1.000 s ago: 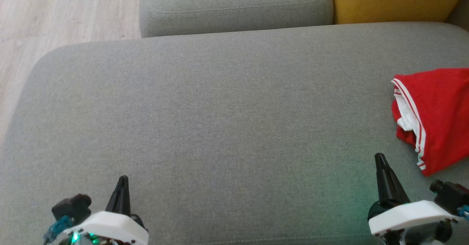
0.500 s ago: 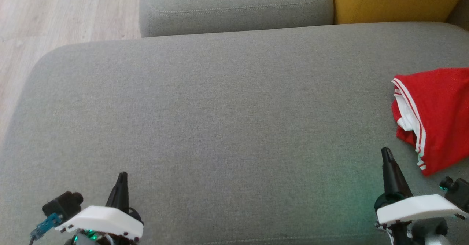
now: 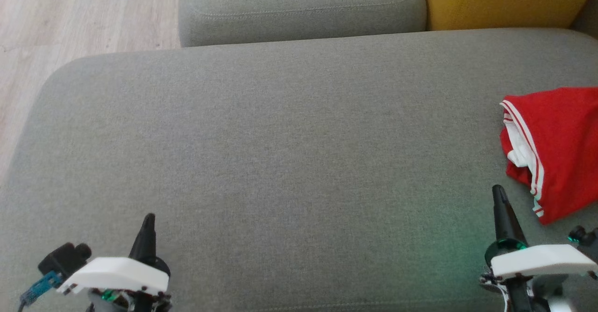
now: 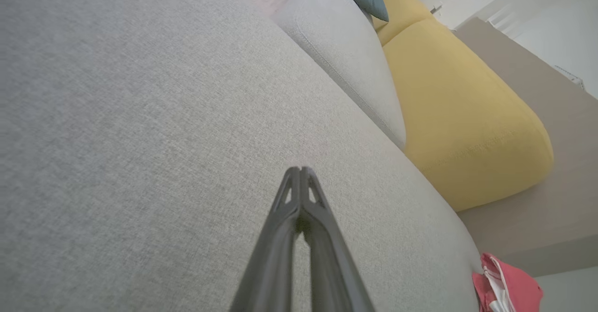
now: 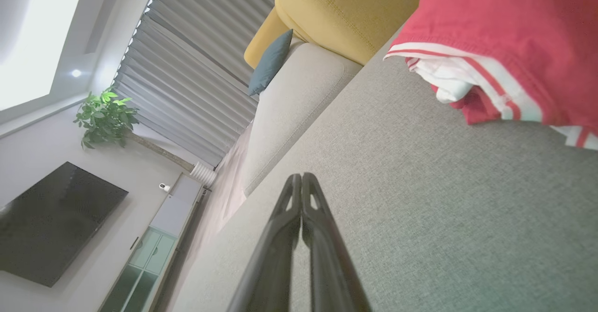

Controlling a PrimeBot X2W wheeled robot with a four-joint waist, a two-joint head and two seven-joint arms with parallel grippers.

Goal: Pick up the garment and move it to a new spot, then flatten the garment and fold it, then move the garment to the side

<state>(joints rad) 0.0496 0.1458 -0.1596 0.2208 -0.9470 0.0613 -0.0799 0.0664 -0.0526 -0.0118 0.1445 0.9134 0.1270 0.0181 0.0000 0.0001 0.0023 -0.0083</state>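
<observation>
Grey sofa seat, red garment at right; left fingers, right fingers pressed together, empty

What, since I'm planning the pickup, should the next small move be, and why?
Probably open the right gripper and ease it toward the red garment: its jaws are shut, and the garment lies untouched ahead to its right on the grey sofa.

Soft even daylight, faint shadows, green glow lower right, wide-angle stretch in wrist views
</observation>
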